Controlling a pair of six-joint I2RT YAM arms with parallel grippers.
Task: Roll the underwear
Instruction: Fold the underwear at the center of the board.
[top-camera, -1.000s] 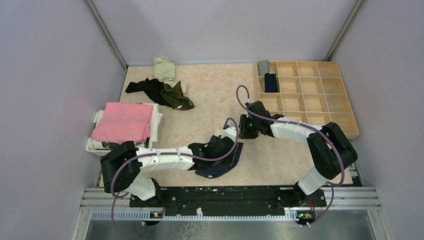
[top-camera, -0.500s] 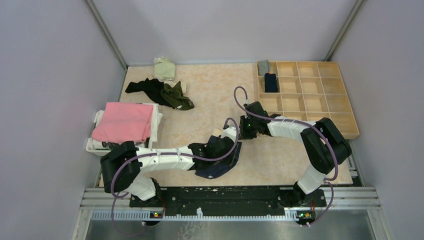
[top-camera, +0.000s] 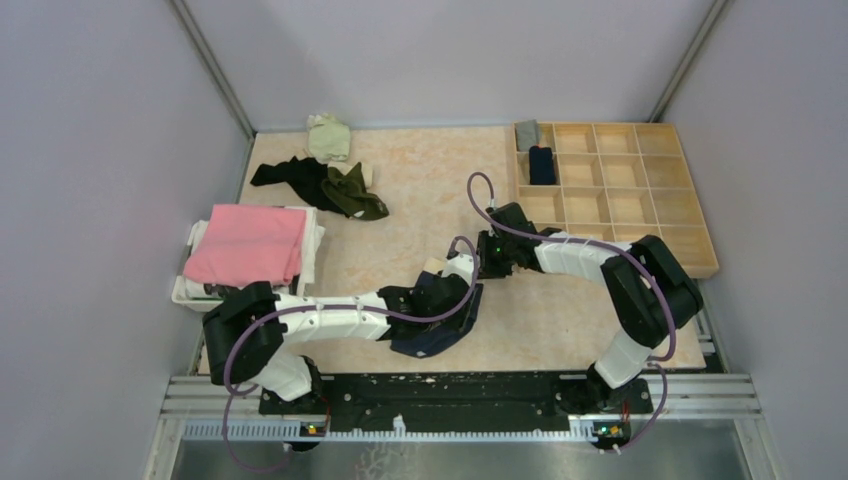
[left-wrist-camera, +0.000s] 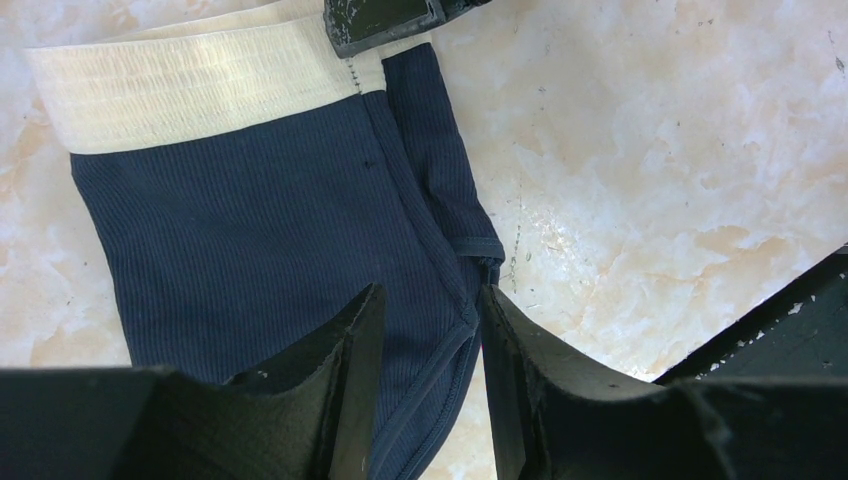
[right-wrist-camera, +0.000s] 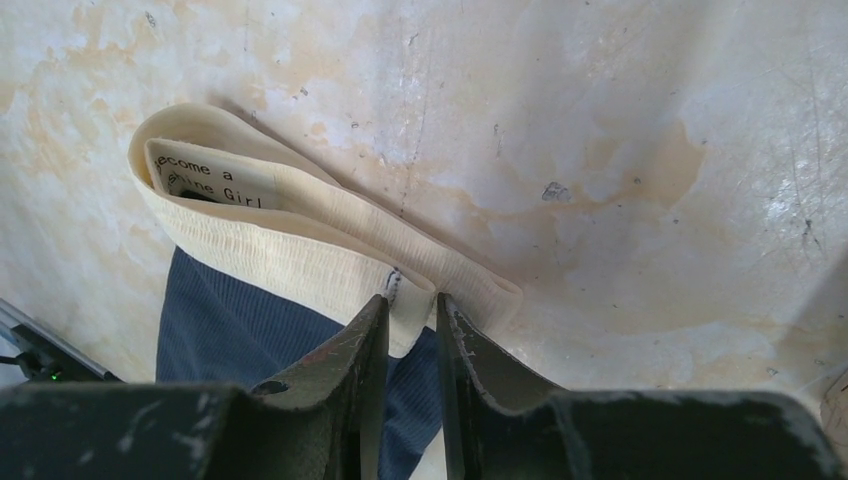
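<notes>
ok so the navy ribbed underwear is lying flat on the marbled beige tabletop, lower middle of the top view, with both grippers parked right over it. The left gripper sits at the bottom of its wrist view, hovering over the leg end. Its fingers are apart, one on each side of the stitched side hem, and the cloth between them looks flat, not bunched. The right gripper is at the opposite end, with its fingers nearly together and nipping the edge of the cream elastic waistband. You can see one of those black fingertips at the top edge of the left wrist view, sitting on the band.

Looks-wise: dark navy, fine rib knit, with a wide pale band across the top. The band gapes open a bit at the upper left of the right wrist view, showing a small white printed label inside.

The left arm stretches low from the bottom left out to the centre. The right arm loops up from the bottom right, then bends back leftward, so the two wrists end up near each other mid-frame.
</notes>
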